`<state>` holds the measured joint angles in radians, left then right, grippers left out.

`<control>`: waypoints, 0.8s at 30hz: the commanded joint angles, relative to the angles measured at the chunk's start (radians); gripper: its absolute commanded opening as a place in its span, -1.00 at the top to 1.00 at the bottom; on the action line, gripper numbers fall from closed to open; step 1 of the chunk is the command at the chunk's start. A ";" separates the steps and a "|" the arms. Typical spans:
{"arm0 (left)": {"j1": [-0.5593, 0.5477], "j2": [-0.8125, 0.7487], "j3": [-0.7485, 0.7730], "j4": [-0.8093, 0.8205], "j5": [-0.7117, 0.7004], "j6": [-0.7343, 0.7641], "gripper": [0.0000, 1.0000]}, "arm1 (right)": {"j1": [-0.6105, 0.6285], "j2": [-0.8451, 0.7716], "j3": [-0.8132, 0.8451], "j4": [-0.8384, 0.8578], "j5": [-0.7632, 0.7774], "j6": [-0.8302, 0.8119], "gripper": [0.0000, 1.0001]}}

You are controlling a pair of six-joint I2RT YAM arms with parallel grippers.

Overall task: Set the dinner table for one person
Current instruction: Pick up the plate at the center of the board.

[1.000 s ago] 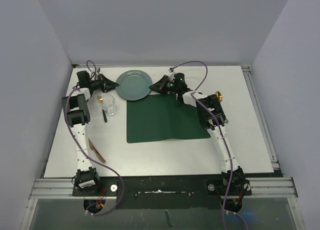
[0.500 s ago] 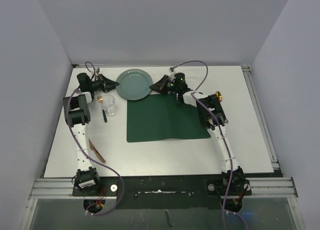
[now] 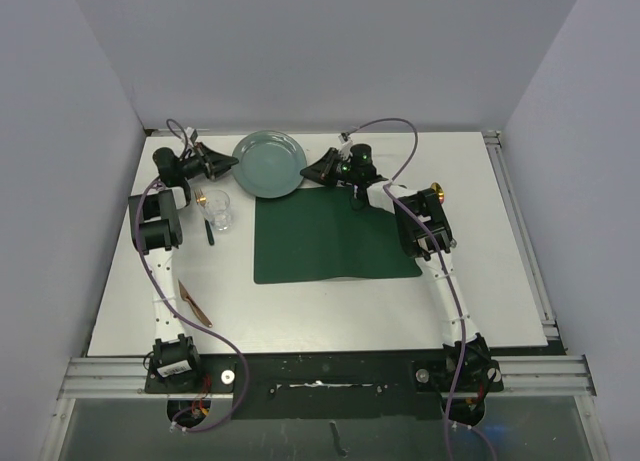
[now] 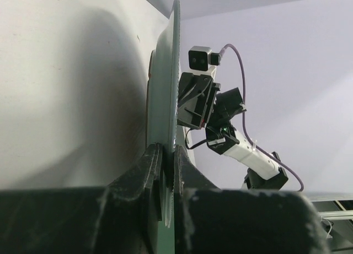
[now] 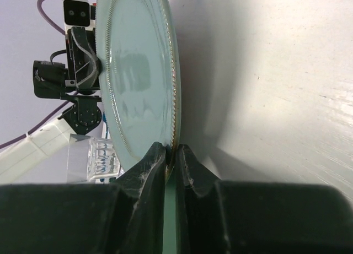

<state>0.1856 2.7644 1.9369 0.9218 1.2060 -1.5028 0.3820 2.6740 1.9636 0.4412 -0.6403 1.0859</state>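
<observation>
Large matte white rectangular dinner table [image 3: 480, 251] with metal rail edging fills the workspace, arms bolted at its 6 o'clock edge. Dark green rectangular placemat [image 3: 330, 241] lies flat mid-table. Round grey-green plate [image 3: 270, 164] sits at 11 o'clock of the placemat, its edge overlapping the mat's far left corner in the top view. Clear faceted drinking glass [image 3: 219, 209] stands upright at 9 o'clock of the placemat, near it and apart from the plate. Dark-handled fork with gold-coloured tines lies just beside the glass at its 7 o'clock. Copper-coloured knife [image 3: 195, 303] lies at 8 o'clock near the left arm, one end tucked under the arm.

In both wrist views the plate is seen edge-on with shadow on the table behind it; it looks raised, contact not confirmable. Glass base in the right wrist view points right, towards the plate's rim.

Left gripper [image 3: 232, 162] is at the plate's 9 o'clock rim, fingers pressed together on the rim. Right gripper [image 3: 304, 173] is at the 3 o'clock rim, likewise pinching it. Nothing stands between the plate and the placemat.
</observation>
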 commanded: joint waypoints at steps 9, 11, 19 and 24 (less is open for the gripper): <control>-0.066 -0.140 0.039 0.133 0.074 -0.110 1.00 | 0.061 -0.148 0.047 0.034 -0.036 -0.075 1.00; -0.066 -0.158 0.040 0.093 0.067 -0.084 1.00 | 0.063 -0.158 0.047 0.029 -0.035 -0.081 1.00; -0.074 -0.260 0.084 -0.484 -0.018 0.363 1.00 | 0.064 -0.198 0.047 0.021 -0.033 -0.094 1.00; -0.111 -0.236 0.383 -1.227 -0.173 0.895 1.00 | 0.067 -0.233 0.047 0.008 -0.027 -0.111 1.00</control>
<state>0.1673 2.6259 2.0853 0.2543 1.1114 -1.0279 0.3859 2.5698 1.9636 0.3763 -0.6289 1.0237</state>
